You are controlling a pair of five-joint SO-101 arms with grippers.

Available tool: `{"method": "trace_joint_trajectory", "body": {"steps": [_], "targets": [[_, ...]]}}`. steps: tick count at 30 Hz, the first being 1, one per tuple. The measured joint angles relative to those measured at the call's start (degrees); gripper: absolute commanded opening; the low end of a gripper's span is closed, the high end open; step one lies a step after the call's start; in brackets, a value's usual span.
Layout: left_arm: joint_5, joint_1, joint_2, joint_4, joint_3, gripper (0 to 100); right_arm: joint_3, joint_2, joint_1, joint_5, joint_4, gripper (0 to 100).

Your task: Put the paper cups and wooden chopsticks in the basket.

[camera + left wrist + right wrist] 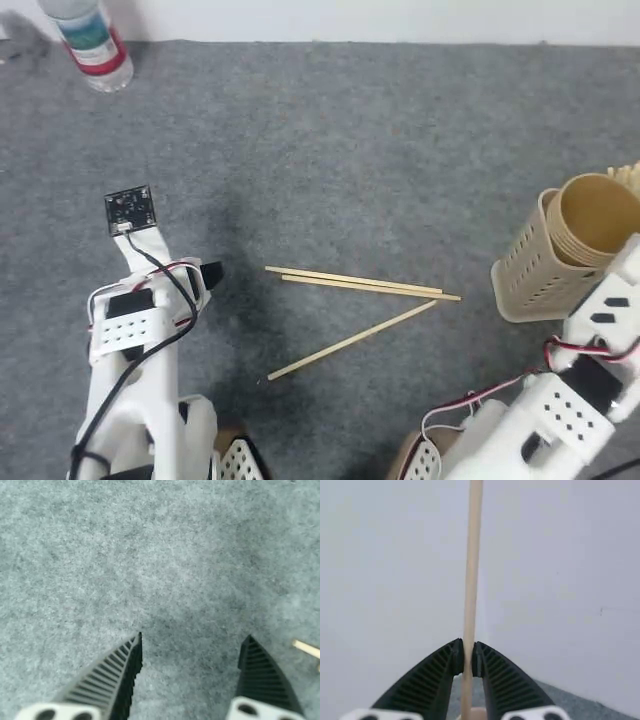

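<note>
The right fingers (pixel 492 672) are closed on a chopstick (pixel 472 555). The left fingers (pixel 120 672) are held wide apart, empty, above the bench (pixel 150 555). Three chopsticks (pixel 355 280) are seen lying there.

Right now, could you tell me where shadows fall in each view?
High view: a soft shadow lies on the mat beside the left arm; left wrist view: a darker patch ahead of the open left hand; right wrist view: the wall behind the held chopstick shows no hard shadow.

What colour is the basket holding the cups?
Beige, with slotted walls; the high view shows the basket best.
</note>
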Motion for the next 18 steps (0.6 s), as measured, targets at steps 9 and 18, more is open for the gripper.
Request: {"method": "trace_joint_trajectory", "body": {"steps": [9, 18], "targets": [[0.0, 0.0, 0.0, -0.4, 0.0, 30, 0.0, 0.0, 0.0, 4.0, -1.3, 0.9], [0.0, 0.0, 0.0, -0.4, 0.0, 30, 1.0, 0.0, -0.1, 6.3, -1.5, 23.6]]}}
